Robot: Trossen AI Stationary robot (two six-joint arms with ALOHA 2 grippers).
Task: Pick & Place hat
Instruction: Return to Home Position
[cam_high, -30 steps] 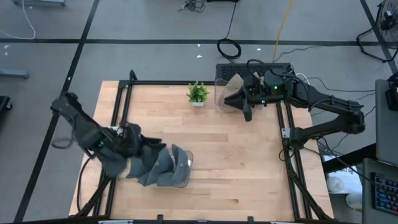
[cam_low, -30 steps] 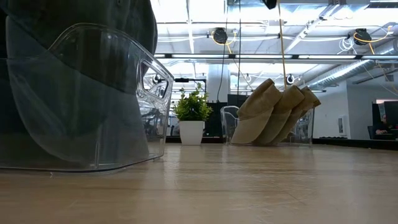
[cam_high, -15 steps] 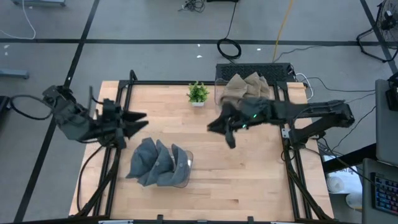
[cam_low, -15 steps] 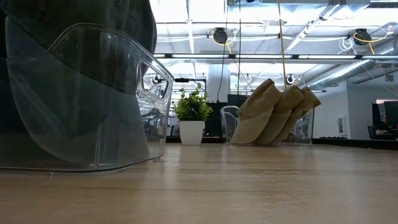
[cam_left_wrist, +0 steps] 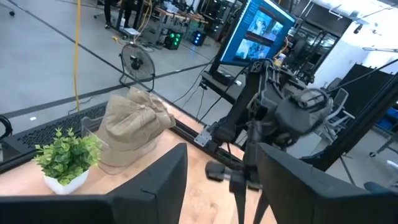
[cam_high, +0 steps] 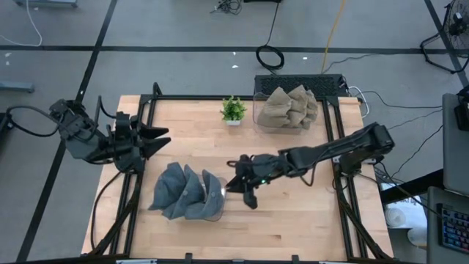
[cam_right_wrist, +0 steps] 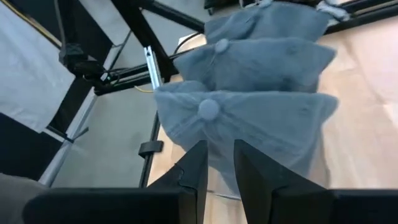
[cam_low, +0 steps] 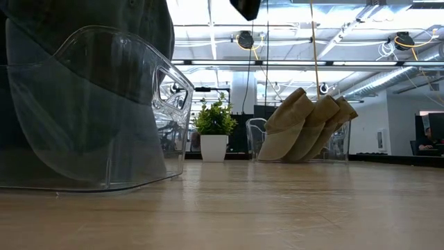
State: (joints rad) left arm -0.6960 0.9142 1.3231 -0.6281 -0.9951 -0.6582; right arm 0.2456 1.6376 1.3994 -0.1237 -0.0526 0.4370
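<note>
Left arm (cam_high: 79, 138), right arm (cam_high: 330, 152) — dark, jointed; flat black fingers (cam_right_wrist: 194, 171).

Three gray caps (cam_high: 183, 192) sit in the near left transparent bin (cam_high: 222, 193), and three tan caps (cam_high: 287, 108) sit in the far right transparent bin (cam_high: 257, 114), so there are two bins. One potted plant (cam_high: 233, 110) stands on one table (cam_high: 293, 220). There are two arms: the left arm (cam_high: 88, 139) and the right arm (cam_high: 330, 152).

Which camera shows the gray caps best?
The right wrist view: the gray caps fill it, close, top buttons visible. The high view shows them whole but small. The low view catches only a dark part behind the clear bin wall. The left wrist view misses them.
</note>
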